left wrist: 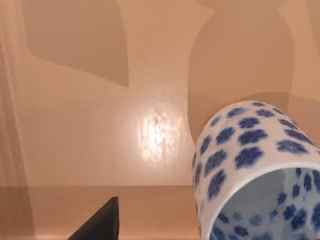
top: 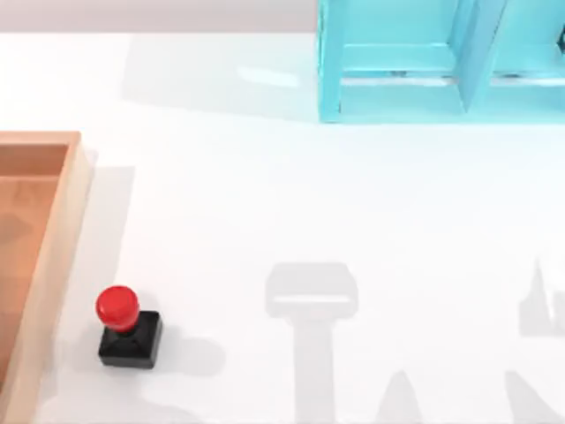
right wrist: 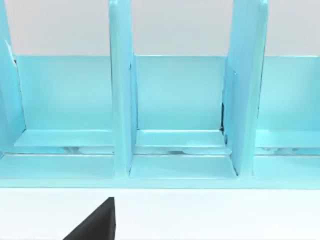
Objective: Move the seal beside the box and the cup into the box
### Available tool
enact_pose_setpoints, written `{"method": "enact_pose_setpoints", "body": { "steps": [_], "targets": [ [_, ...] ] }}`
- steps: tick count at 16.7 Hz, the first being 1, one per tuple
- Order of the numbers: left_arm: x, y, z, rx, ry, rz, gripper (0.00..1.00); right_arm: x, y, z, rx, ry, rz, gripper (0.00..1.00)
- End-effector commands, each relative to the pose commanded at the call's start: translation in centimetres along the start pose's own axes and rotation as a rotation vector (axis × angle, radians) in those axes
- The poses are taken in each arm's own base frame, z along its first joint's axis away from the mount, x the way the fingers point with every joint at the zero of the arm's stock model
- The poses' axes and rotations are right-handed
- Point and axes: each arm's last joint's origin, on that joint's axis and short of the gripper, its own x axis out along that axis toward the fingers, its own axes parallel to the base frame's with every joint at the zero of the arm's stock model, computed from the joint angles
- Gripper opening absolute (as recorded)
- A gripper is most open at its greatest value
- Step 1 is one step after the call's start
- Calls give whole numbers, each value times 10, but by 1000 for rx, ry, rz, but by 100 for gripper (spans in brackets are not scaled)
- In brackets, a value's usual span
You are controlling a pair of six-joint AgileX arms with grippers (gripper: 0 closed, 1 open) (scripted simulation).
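The seal (top: 128,327) stands just beside the box (top: 53,256); the cup (left wrist: 257,170) appears to be inside; either tool's grip state cannot be told.

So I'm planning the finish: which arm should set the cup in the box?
Left, probably. Its wrist view has the cup close over the box's floor, while the right wrist view faces the cyan shelf.

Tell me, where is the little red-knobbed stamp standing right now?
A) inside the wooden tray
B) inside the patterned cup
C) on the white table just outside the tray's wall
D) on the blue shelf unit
C: the seal stands upright on the table, close beside the box wall but outside it.
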Motion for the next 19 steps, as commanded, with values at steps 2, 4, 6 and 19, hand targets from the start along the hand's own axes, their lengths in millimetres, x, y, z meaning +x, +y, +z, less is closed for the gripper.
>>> {"method": "enact_pose_setpoints", "body": {
  "steps": [2,4,6,19],
  "targets": [
    [-10,1,1,-1,2,-1,100,0,0,0,0,0,0,100],
    [-20,1,2,-1,2,-1,100,0,0,0,0,0,0,100],
    [-30,1,3,0,2,-1,100,0,0,0,0,0,0,100],
    [-94,-2,-3,2,-5,2,100,0,0,0,0,0,0,100]
  ]
}}
